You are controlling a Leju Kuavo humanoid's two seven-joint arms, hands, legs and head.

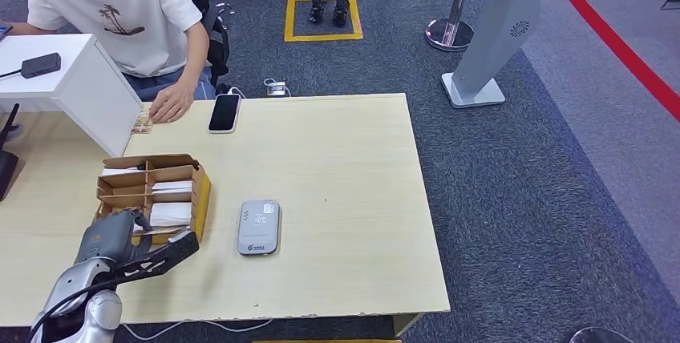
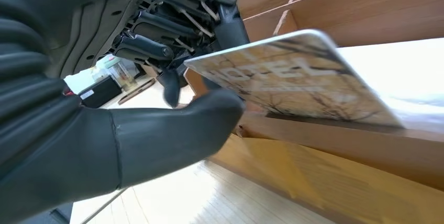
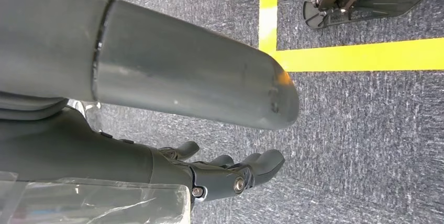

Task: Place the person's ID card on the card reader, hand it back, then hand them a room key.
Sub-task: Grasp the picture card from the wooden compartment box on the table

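The left hand [image 1: 112,239] pinches a glossy room key [image 2: 293,77] between its thick grey thumb and dark fingers [image 2: 152,51]; the left wrist view reads "HOTEL" on its printed face. Just beyond the fingers stands the cardboard box [image 1: 200,191] of cards; past it, the rounded grey card reader [image 1: 259,227] lies on the pale wooden desk [image 1: 345,167]. The right hand [image 3: 230,174] hangs over carpet, fingers loosely apart, holding nothing.

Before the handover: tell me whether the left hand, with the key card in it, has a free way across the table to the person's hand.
Probably yes. The left hand holds the key card beside the cardboard box. The person's hand rests on the table's far edge; the box lies between them, so the hand would likely pass over it.
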